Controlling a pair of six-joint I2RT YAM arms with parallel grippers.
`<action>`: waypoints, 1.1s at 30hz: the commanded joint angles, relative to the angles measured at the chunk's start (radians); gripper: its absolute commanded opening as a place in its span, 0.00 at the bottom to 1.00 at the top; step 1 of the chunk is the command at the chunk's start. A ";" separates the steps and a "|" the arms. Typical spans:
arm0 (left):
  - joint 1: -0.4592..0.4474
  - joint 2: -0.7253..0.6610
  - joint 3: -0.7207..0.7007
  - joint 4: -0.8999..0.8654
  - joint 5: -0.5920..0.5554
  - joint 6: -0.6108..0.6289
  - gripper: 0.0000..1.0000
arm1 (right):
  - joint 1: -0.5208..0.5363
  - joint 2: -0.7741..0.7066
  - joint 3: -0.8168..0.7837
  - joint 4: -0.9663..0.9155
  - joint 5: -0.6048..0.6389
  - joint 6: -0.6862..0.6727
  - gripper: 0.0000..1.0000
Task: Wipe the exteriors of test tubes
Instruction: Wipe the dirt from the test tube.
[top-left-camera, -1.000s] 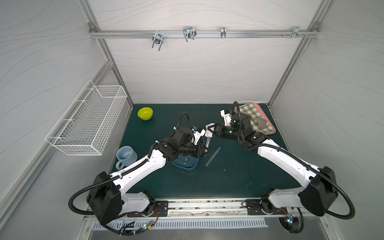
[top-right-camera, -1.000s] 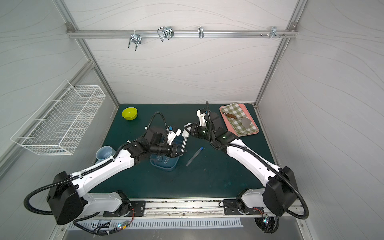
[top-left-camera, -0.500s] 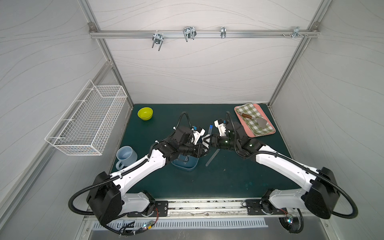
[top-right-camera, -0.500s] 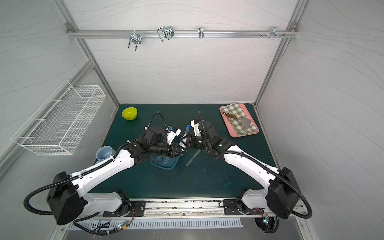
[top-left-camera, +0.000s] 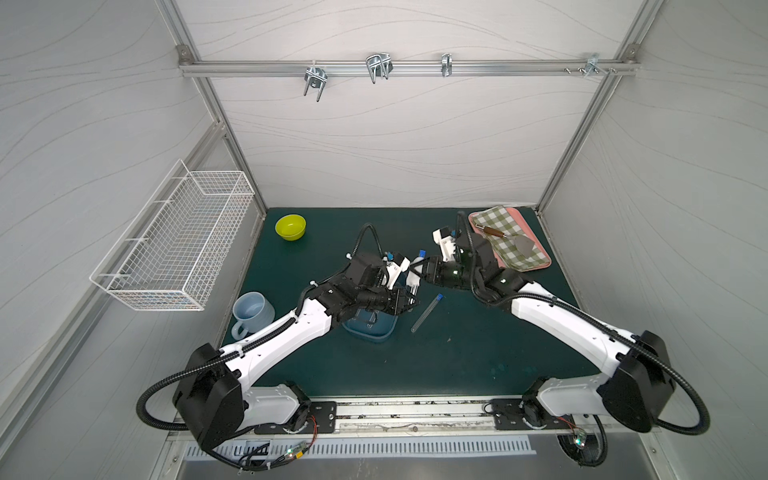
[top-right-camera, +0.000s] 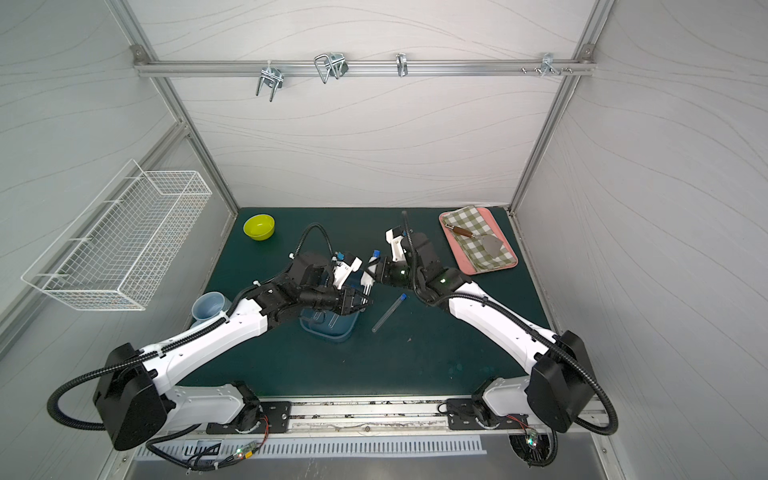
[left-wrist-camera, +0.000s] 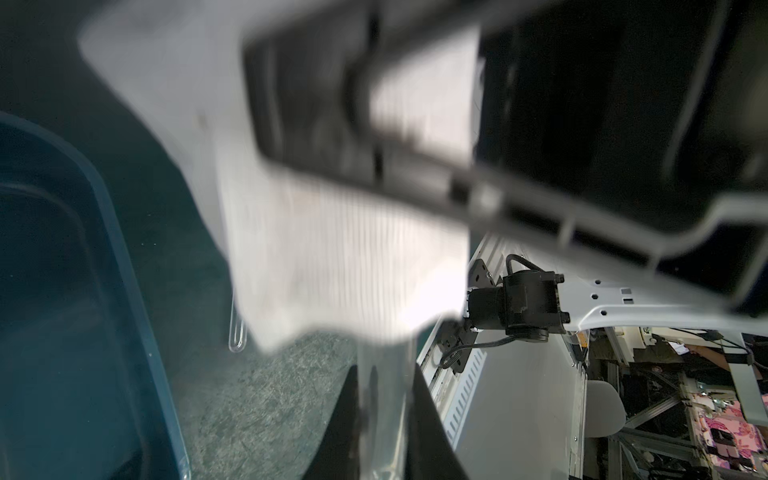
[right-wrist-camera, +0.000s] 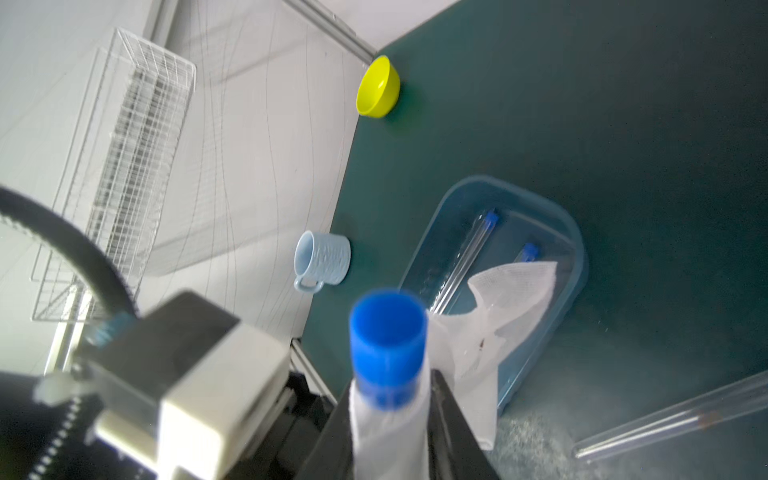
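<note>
Aloft, the left gripper (left-wrist-camera: 382, 415) clamps a capped tube (right-wrist-camera: 388, 332) by its bare end while the right gripper (right-wrist-camera: 390, 419) pinches a cloth (right-wrist-camera: 511, 291) sleeved round it. A slow, even slide with a twist should wipe best. Two tubes (right-wrist-camera: 469, 253) lie in the tray (right-wrist-camera: 453, 232), another tube (top-left-camera: 427, 312) beside it.

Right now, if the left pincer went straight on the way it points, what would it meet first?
Most likely the white cloth wrapped on the tube it holds, with the right pincer just behind; depth is unclear.
</note>
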 joint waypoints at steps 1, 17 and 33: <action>0.006 -0.023 0.022 0.062 0.002 -0.006 0.08 | 0.031 -0.031 -0.047 -0.005 0.047 0.042 0.26; 0.006 -0.033 0.016 0.069 0.011 -0.011 0.08 | -0.057 0.058 0.086 -0.026 -0.011 -0.022 0.26; 0.014 -0.013 0.030 0.087 0.031 -0.023 0.08 | -0.007 0.007 0.030 -0.027 0.052 -0.008 0.24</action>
